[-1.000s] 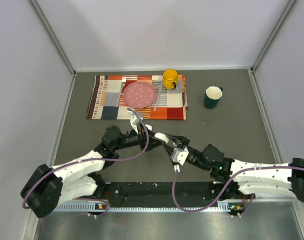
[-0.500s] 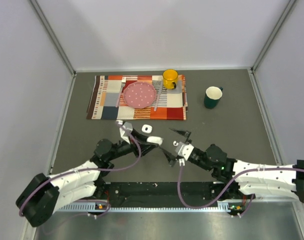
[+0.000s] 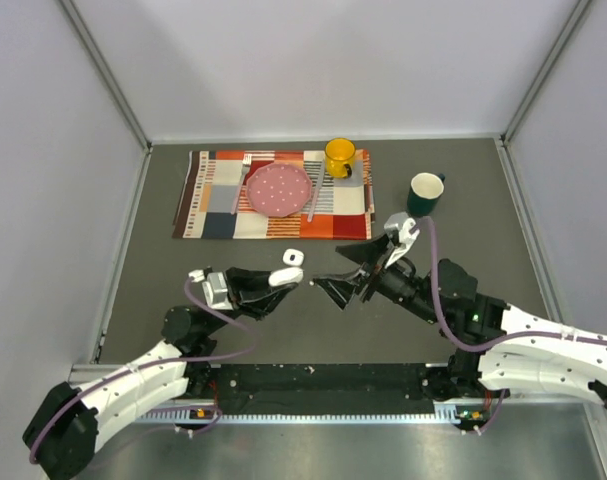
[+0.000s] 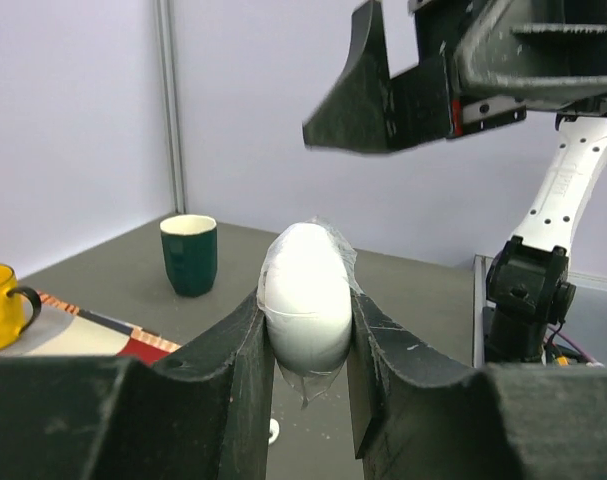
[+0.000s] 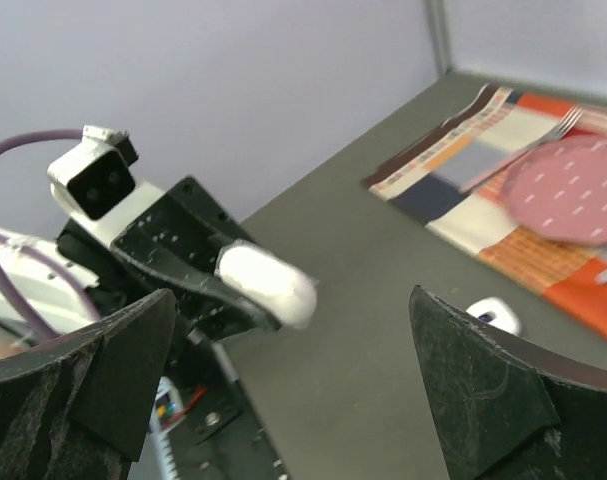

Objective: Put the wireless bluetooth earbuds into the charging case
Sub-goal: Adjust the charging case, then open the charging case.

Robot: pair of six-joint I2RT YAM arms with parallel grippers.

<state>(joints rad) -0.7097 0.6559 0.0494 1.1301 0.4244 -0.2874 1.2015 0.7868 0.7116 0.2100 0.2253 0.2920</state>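
Note:
My left gripper is shut on a closed white charging case, held off the table; its rounded end sticks up between the fingers. My right gripper faces it from the right, open wide and holding nothing, and sees the case ahead. A second small white case lies on the grey table just beyond, also in the right wrist view. A tiny white piece, possibly one of the earbuds, lies on the table below the held case.
A patchwork placemat at the back carries a pink plate, cutlery and a yellow mug. A dark green cup stands to its right. Grey walls enclose the table on three sides.
The two grippers, close together at the centre a second ago, have parted. The right gripper opened wide and rose. The left arm drew back left, still holding the case.

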